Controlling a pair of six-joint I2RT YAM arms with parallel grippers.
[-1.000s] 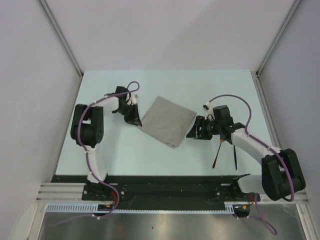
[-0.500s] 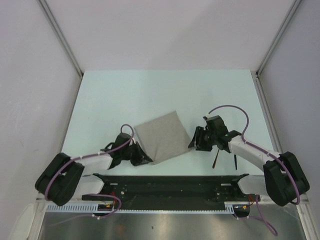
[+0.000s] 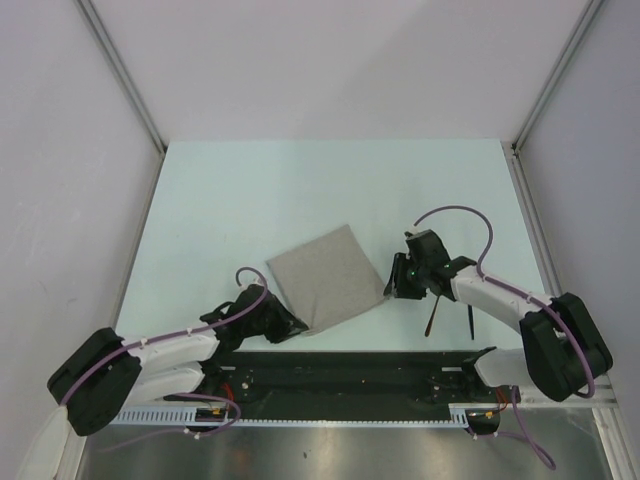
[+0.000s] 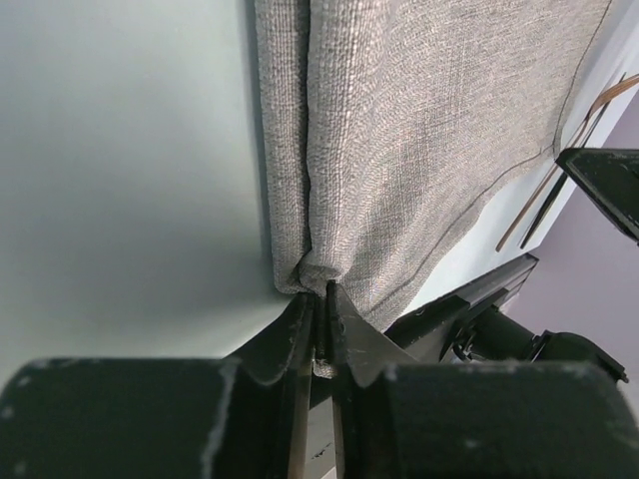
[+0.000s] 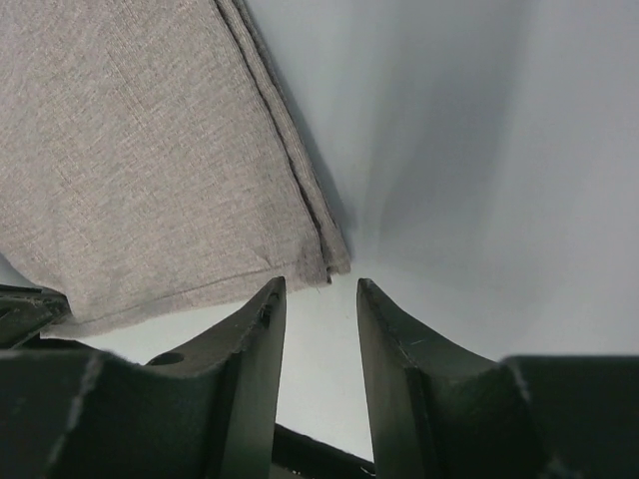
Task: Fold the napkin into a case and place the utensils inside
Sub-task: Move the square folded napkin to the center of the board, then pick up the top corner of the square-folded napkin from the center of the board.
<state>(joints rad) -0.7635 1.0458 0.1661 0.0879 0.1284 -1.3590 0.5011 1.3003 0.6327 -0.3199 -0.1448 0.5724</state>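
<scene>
Napkin (image 3: 325,275) slid nearer on pale, walled-in table (image 3: 250,190).

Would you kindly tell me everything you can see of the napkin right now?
The napkin is plain grey-beige woven cloth, folded into a layered, roughly square shape. It lies flat on the pale table, turned askew. The left tool is shut on its near corner; the right tool, jaws apart, sits just short of its right corner, apparently not touching.
</scene>
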